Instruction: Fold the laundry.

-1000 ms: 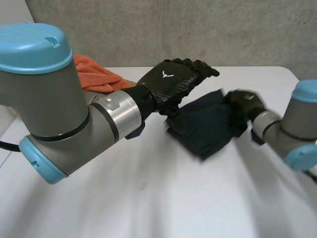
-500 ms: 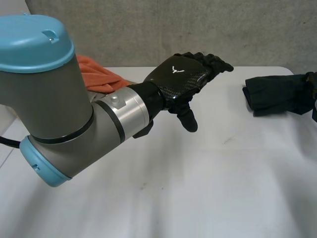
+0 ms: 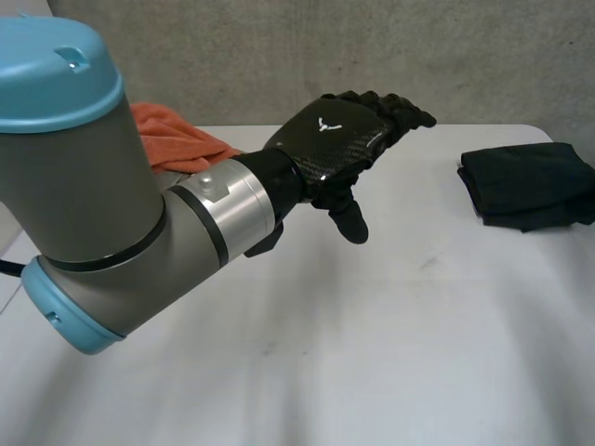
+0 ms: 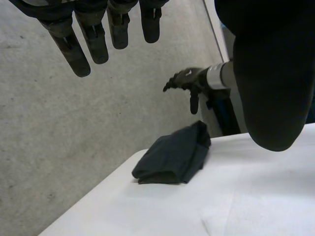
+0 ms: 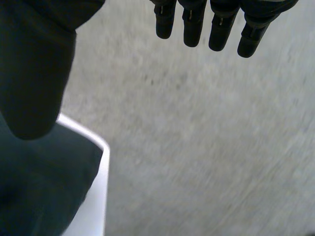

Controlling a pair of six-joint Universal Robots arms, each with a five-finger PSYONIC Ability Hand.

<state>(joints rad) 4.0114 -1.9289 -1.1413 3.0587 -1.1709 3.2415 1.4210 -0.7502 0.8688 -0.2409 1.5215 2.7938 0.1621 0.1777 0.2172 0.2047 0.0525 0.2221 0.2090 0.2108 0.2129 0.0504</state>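
Dark cloth (image 3: 525, 186): it has gone from the middle of the table (image 3: 372, 353) to 3 o'clock. It now lies there as a compact folded bundle, close by the right edge.
Right hand (image 4: 189, 84): it has let go of the bundle and drawn back beyond that edge. Its fingers are straight with the thumb apart, and it carries nothing.
Left hand (image 3: 330, 139): it stays raised above the far middle, toward 12 o'clock, fingers extended, thumb hanging, empty.
Meaning: the dark piece looks finished and set aside. The orange cloth (image 3: 177, 139), heaped at 10 o'clock behind the left arm, is probably next.
Edges: the bundle sits near the drop, so a nudge toward 3 o'clock could send it off.
Open room: the table is bare from the centre to 6 o'clock, room enough to spread a piece.
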